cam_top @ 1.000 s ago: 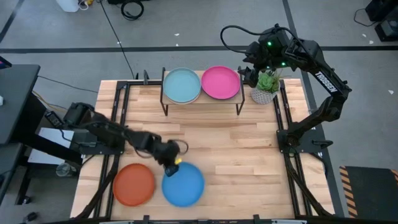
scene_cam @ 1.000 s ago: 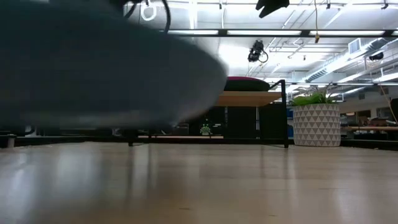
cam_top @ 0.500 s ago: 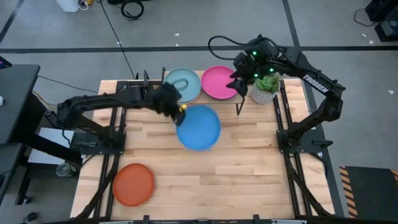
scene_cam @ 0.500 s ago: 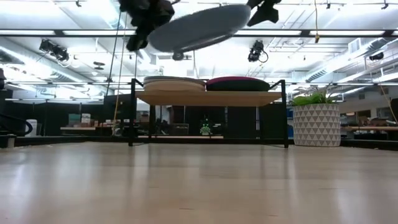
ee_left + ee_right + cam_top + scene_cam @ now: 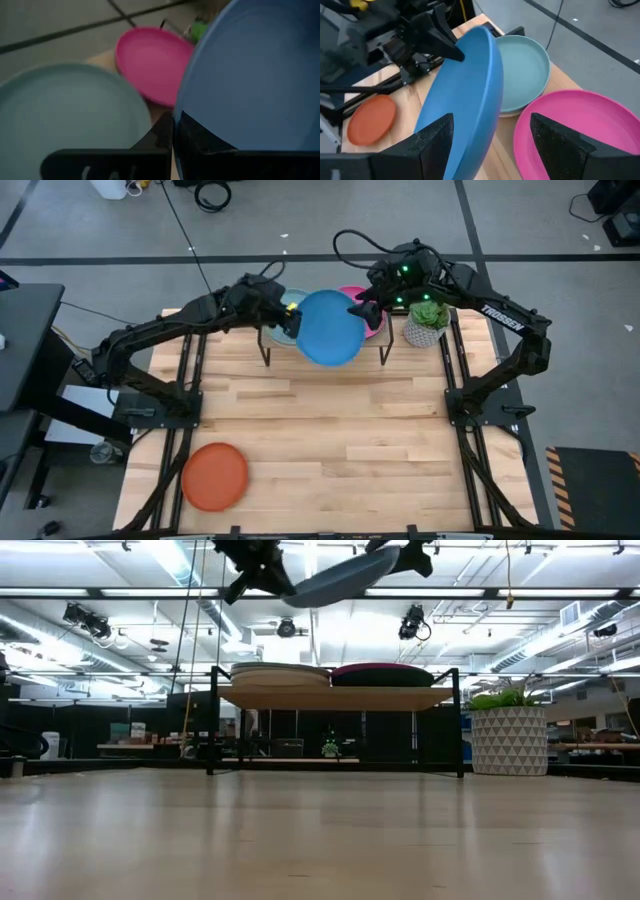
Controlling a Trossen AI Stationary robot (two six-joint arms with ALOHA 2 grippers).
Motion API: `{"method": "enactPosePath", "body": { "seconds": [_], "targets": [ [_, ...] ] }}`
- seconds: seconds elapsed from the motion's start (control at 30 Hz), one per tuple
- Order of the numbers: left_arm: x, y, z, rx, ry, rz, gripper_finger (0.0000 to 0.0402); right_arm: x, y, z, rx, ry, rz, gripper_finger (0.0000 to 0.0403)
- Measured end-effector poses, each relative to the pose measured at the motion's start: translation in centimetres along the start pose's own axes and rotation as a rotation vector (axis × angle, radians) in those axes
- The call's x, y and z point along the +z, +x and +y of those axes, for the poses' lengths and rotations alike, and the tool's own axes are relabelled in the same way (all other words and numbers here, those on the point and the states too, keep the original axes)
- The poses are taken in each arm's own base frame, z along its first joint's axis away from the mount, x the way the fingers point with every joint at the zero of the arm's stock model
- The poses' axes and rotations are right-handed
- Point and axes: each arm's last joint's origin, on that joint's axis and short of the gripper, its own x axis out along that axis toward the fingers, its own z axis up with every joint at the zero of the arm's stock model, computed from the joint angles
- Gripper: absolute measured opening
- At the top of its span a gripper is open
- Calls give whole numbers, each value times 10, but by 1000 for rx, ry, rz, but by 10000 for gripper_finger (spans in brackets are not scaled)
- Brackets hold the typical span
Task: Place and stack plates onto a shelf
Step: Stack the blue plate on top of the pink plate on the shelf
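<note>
Clenched on the blue plate (image 5: 330, 327), left gripper (image 5: 283, 308) holds it tilted above the shelf (image 5: 325, 340); right gripper (image 5: 362, 308) spread at 3 o'clock. Tilted before releasing onto pink plate (image 5: 372, 305).

Two dark, slim multi-joint arms, matte black links.
Right arm (image 5: 500, 310) has white TROSSEN lettering on its link, green lights glowing near the wrist, a black cable looping behind it; left arm (image 5: 160, 330) shows a yellow spot beside its gripper (image 5: 283, 310).
</note>
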Motion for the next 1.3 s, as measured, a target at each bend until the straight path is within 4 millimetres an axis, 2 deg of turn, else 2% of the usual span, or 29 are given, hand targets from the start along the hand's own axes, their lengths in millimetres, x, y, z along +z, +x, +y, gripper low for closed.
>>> {"method": "enactPosePath", "body": {
  "seconds": [0.23, 0.33, 0.7, 0.87, 0.93, 1.03, 1.13, 1.3],
  "targets": [
    [17, 0, 0, -41, -44, -154, 14, 6, 0, 1, -7, 32, -69, 268],
    [22, -1, 1, -35, -66, -207, 14, 9, 0, 1, -1, 46, -92, 253],
    [28, -2, 0, -14, -138, -286, 16, 12, -1, 1, -42, 75, -134, 126],
    [28, -2, -2, -49, -106, -274, 61, 12, -1, -1, -73, 74, -142, 63],
    [29, -3, 1, -61, -90, -261, 88, 12, -1, -3, -68, 77, -142, 50],
    [33, -13, 11, -53, -68, -254, 135, 14, -2, -5, -43, 84, -149, 50],
    [40, -32, 26, -82, -50, -252, 180, 15, -2, -9, -28, 95, -148, 62],
    [53, -84, 40, -87, 23, -390, 224, 14, -4, -21, -59, 122, -122, 66]
  ]
}}
